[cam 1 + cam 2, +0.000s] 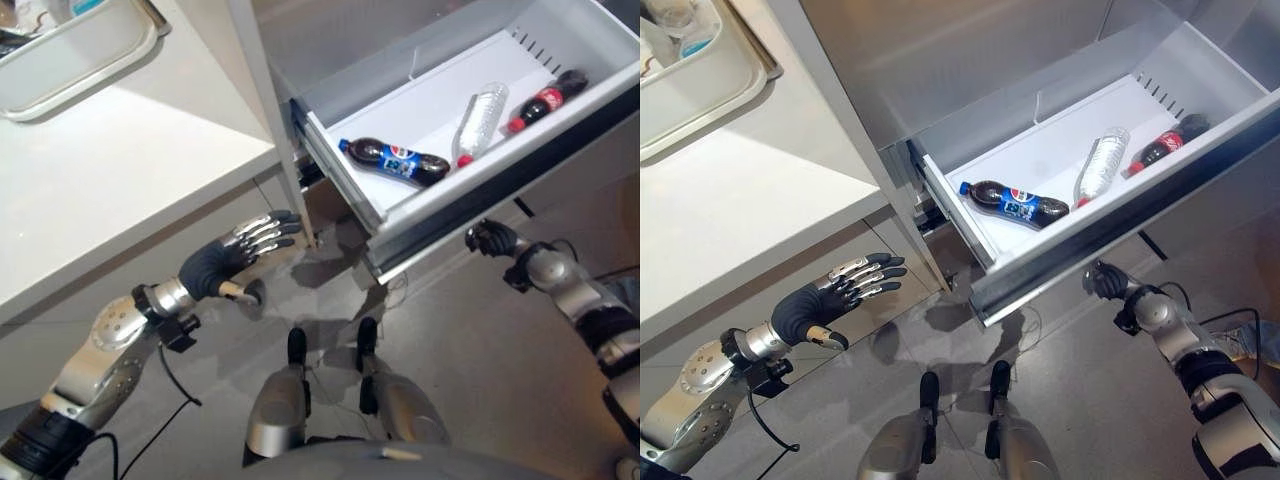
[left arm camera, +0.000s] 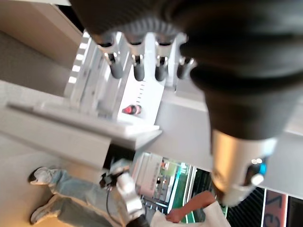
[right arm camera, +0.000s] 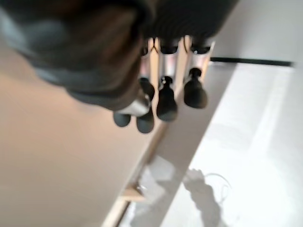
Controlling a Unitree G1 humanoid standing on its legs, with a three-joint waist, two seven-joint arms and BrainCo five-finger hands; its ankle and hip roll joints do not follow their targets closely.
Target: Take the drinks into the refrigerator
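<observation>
The refrigerator's white drawer (image 1: 440, 200) stands pulled out. Three bottles lie inside it: a dark cola bottle with a blue label (image 1: 395, 160) near the front left, a clear water bottle (image 1: 480, 122) in the middle, and a red-labelled cola bottle (image 1: 545, 102) at the far right. My left hand (image 1: 225, 260) hovers below the counter, left of the drawer, fingers straight and holding nothing. My right hand (image 1: 492, 239) sits just under the drawer's front edge with fingers curled and nothing in them. The left wrist view looks past the fingers (image 2: 137, 66) at the drawer and the red-labelled cola bottle (image 2: 131, 110).
A white counter (image 1: 120, 160) runs along the left with a pale tray (image 1: 80, 55) at its far corner. A person's legs in jeans (image 1: 1252, 340) stand at the right edge. Grey floor lies below the drawer.
</observation>
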